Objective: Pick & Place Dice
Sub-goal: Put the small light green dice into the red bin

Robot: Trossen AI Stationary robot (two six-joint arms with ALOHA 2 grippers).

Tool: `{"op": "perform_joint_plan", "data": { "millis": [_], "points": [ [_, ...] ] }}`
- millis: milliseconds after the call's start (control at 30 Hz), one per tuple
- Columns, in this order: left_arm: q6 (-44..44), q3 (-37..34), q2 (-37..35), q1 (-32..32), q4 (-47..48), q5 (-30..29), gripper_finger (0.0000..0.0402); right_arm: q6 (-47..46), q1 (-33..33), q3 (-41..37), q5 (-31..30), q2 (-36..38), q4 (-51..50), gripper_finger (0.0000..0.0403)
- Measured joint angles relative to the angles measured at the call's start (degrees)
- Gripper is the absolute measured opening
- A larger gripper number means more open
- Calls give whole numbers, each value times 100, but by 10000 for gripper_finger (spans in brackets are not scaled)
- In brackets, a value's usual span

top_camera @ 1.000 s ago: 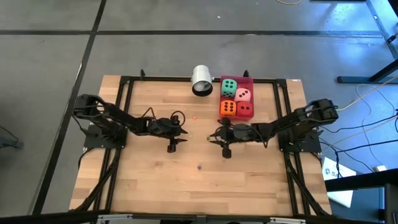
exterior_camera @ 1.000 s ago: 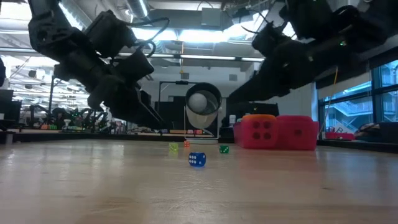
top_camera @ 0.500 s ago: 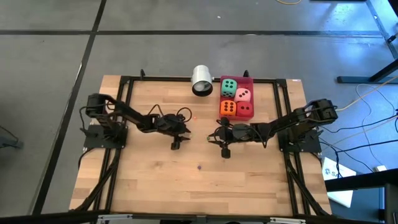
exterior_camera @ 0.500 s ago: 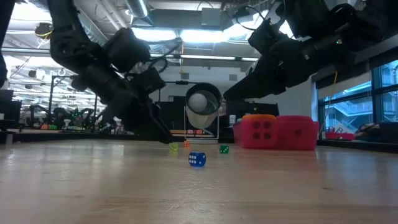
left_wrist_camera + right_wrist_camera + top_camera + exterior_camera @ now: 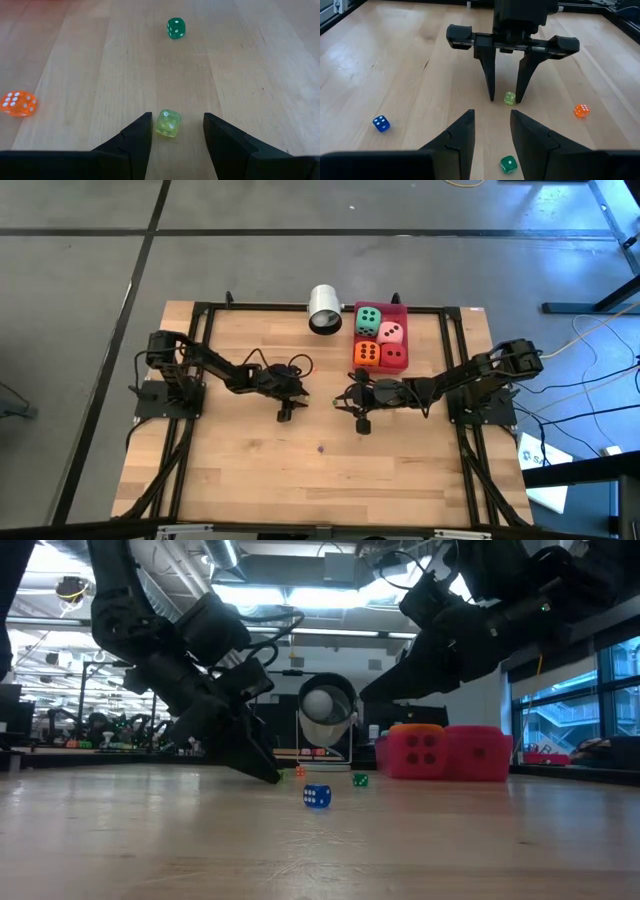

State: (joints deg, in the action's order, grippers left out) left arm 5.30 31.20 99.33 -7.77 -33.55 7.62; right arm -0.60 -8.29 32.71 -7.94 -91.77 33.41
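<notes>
Four big soft dice, green [image 5: 368, 319], pink [image 5: 393, 332], orange [image 5: 366, 352] and red [image 5: 394, 356], sit in a red tray [image 5: 401, 308] at the far edge. Small dice lie on the wood: yellow-green [image 5: 168, 123], orange [image 5: 18, 103], green [image 5: 175, 27] and blue [image 5: 317, 796]. My left gripper [image 5: 177, 116] is open and low at the table. Its fingers stand either side of the yellow-green die [image 5: 509, 98], and no touch shows. My right gripper [image 5: 492, 113] faces it, open and higher, with nothing held.
A white cup [image 5: 324, 309] lies on its side at the far edge, left of the tray. The small green die [image 5: 508, 164] lies under my right gripper. A black frame [image 5: 200, 315] runs around the tabletop. Bare wood stretches toward the near edge.
My left gripper has moved toward the table's middle and come down to the tabletop, its fingers ending either side of the yellow-green die. In the low view it now hides that die. The dice have kept their places.
</notes>
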Motion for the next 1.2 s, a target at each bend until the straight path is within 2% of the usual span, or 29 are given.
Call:
{"op": "perform_joint_plan", "data": {
  "millis": [433, 900, 1200],
  "points": [
    [-20, 2, 0, 0, 56, -15, 168, -4, -1, 0, 1, 2, -2, 125],
    [-111, -2, 0, 0, 74, -31, 76, -20, 0, 0, 2, 2, -2, 125],
    [-109, -4, 0, 0, 76, 56, 44, -20, 0, -2, 2, 2, -4, 125]
  ]
}}
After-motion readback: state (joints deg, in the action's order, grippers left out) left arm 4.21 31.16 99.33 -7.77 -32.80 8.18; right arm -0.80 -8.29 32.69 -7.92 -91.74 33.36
